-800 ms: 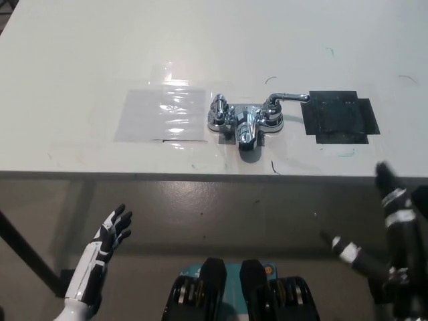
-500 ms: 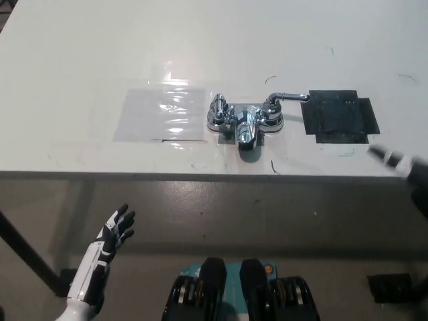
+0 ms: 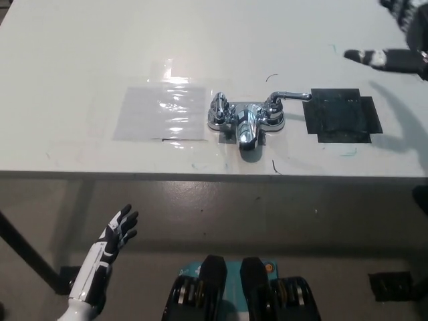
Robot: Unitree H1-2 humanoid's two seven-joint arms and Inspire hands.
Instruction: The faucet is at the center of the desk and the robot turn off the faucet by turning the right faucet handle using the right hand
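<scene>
Head view shows the chrome faucet (image 3: pixel 245 120) at desk (image 3: pixel 80 47) center, its right handle (image 3: pixel 289 97) pointing to 3 o'clock. Black right hand (image 3: pixel 394 40) hovers at 2 o'clock, fingers spread, empty; the approach step, I think. Next it must descend onto this lever. White left hand (image 3: pixel 118 231) rests at 7 o'clock, released.

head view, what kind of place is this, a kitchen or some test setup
Probably a test bench, not a kitchen: the chrome two-handle faucet sits on a plain white desk with no sink, flanked by a clear plastic sheet and a black taped patch.
</scene>
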